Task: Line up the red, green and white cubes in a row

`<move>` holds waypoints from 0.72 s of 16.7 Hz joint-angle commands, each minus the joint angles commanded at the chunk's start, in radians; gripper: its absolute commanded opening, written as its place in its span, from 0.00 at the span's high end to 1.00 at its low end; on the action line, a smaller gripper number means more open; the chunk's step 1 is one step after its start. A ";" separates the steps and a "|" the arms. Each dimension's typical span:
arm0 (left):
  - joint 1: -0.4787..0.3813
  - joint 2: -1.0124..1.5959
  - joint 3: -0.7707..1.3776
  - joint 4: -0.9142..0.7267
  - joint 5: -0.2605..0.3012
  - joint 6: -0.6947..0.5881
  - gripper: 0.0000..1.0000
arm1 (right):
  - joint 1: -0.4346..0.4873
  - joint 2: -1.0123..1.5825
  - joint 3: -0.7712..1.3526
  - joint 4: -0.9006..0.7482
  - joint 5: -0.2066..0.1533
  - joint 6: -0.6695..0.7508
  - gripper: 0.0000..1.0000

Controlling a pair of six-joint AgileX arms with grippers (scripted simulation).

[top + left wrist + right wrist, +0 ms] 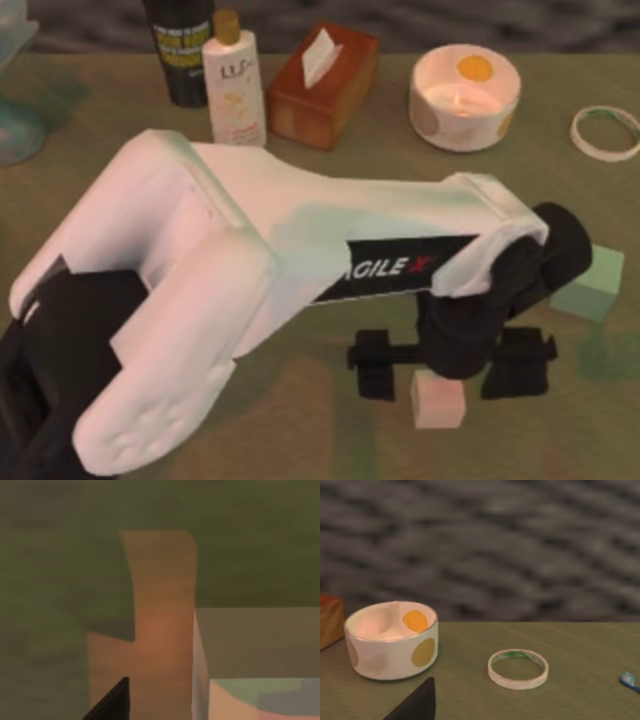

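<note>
The white cube (437,400) sits near the table's front edge, right of the middle. My left gripper (447,366) hovers over it, open, with its black fingers (375,365) spread wide on either side of the cube and slightly behind it. In the left wrist view the white cube (255,665) fills the lower corner beside one dark fingertip (112,702). The green cube (600,283) lies on the table to the right of that gripper, apart from it. The red cube is hidden or out of view. My right arm is out of the top view; one of its fingertips (420,705) shows over bare table.
Along the back stand a dark bottle (180,50), a white lotion bottle (235,85), a brown tissue box (322,85) and a spotted white bowl (465,97). A tape ring (605,132) lies at the back right. A blue toothbrush (630,680) lies near it.
</note>
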 joint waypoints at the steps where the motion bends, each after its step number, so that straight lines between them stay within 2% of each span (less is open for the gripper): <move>1: 0.000 0.000 0.000 0.000 0.000 0.000 0.00 | 0.000 0.000 0.000 0.000 0.000 0.000 0.00; 7: 0.000 -0.005 0.016 -0.018 0.000 -0.001 0.00 | 0.000 0.000 0.000 0.000 0.000 0.000 0.00; 12: 0.011 -0.056 0.132 -0.198 0.000 -0.007 0.00 | 0.000 0.000 0.000 0.000 0.000 0.000 0.00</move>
